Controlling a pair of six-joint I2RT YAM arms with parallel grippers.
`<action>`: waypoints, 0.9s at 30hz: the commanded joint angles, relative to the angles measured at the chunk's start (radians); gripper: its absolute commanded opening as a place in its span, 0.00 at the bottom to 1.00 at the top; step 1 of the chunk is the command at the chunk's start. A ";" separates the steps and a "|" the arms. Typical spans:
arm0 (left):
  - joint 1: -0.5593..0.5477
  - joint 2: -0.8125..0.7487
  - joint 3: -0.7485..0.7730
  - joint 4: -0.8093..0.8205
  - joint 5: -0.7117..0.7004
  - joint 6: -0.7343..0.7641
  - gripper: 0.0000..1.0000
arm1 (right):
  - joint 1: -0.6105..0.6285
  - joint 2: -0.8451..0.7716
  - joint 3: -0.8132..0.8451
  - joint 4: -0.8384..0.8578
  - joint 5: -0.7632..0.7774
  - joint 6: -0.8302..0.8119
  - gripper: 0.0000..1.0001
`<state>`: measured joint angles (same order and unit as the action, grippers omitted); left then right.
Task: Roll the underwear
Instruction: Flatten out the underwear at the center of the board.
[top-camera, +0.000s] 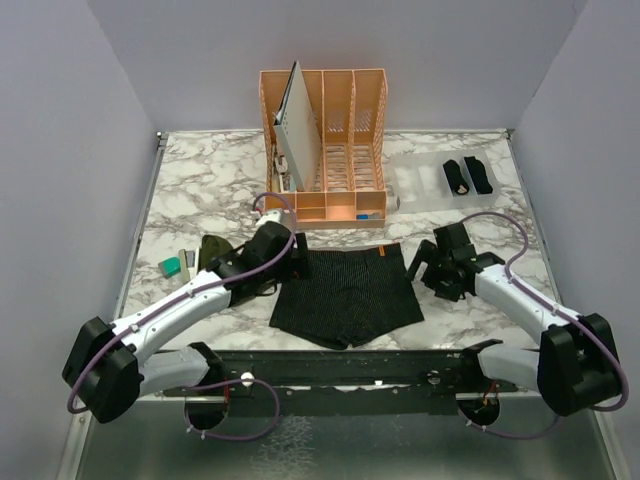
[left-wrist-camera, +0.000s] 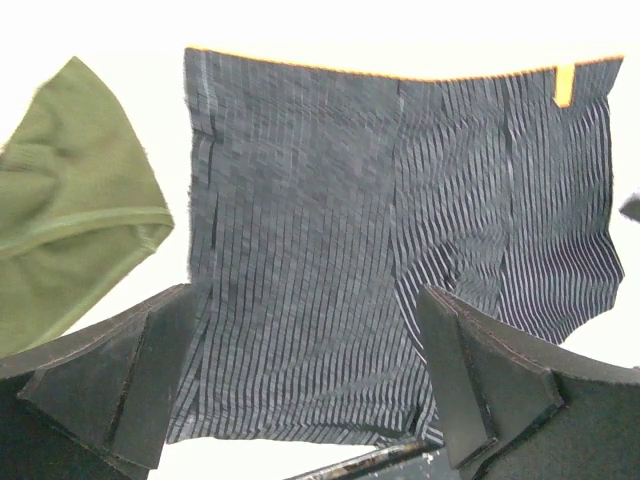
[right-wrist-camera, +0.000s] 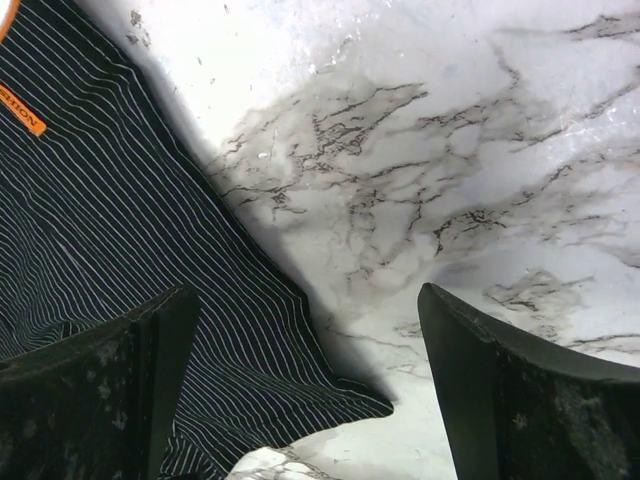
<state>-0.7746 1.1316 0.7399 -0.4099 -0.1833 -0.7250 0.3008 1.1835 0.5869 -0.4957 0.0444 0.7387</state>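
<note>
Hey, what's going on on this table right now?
Two robot arms are rolling underwear. The striped briefs lie flat in the middle, not yet rolled. The left gripper and right gripper hang open over their two side edges, holding nothing. The olive briefs lie at the left; two black rolls sit far right.

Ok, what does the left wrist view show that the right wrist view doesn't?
Only left wrist: the olive-green underwear lying beside the striped underwear. Only right wrist: marble veining on the table next to the cloth. Both: the striped underwear spread flat with its orange tag, and an open, empty pincer, the left pincer in one, the right pincer in the other.
</note>
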 joint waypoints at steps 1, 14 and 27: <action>0.135 -0.008 -0.011 -0.033 0.055 0.038 0.99 | -0.002 -0.037 0.036 -0.089 0.037 -0.026 0.94; 0.489 0.084 -0.113 0.094 0.197 0.071 0.99 | -0.001 -0.128 0.034 -0.141 0.029 -0.047 0.95; 0.796 0.325 -0.097 0.192 0.264 0.039 0.99 | -0.002 -0.075 0.039 -0.162 -0.003 -0.045 0.84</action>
<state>-0.0582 1.3888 0.6640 -0.2100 0.0528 -0.6987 0.3008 1.0935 0.6067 -0.6392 0.0803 0.7067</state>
